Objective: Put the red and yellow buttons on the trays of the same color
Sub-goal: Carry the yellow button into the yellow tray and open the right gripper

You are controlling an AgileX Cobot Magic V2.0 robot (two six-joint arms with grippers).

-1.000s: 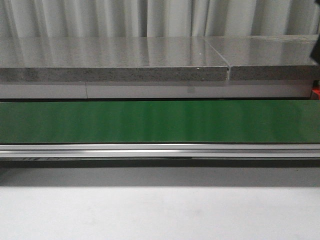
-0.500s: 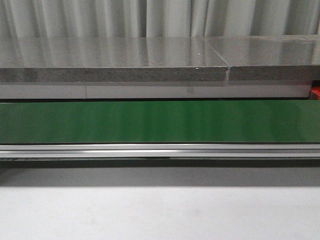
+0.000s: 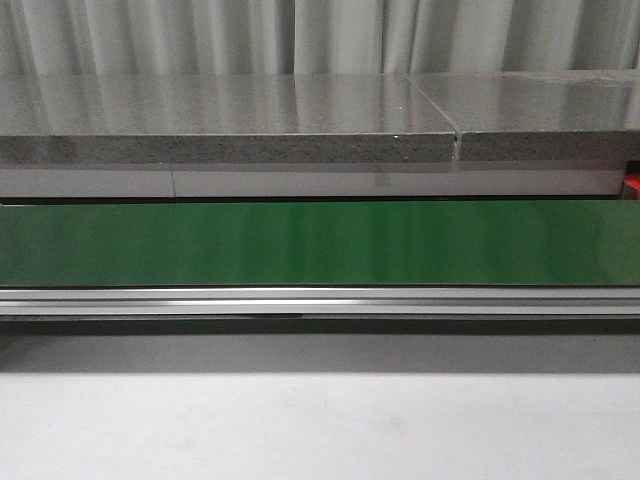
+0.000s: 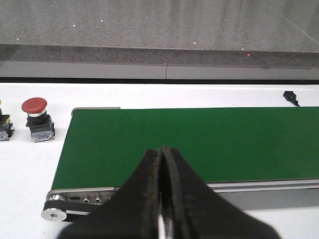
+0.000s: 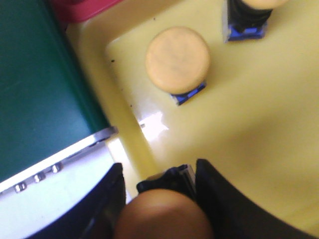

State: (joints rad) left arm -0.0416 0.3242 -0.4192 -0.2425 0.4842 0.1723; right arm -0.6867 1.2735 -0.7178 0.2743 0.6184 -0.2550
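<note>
In the right wrist view my right gripper (image 5: 159, 172) is shut on a yellow button (image 5: 164, 214). Its black body sits between the fingers, over the near rim of the yellow tray (image 5: 249, 124). Two more yellow buttons stand in that tray, one whole (image 5: 177, 59) and one cut off by the frame (image 5: 246, 17). A corner of the red tray (image 5: 82, 7) shows beyond. In the left wrist view my left gripper (image 4: 162, 149) is shut and empty above the end of the green belt (image 4: 199, 144). A red button (image 4: 36, 119) stands on the white table beside the belt.
Another button (image 4: 4, 127), cut off by the frame edge, stands next to the red one. The front view shows only the green conveyor belt (image 3: 320, 243), its metal rail (image 3: 320, 300), a grey stone ledge (image 3: 230, 150) and a red sliver (image 3: 632, 185) at the right edge. No gripper shows there.
A dark shape at the far right edge of the front view has gone out of sight. The belt and ledge look the same.
</note>
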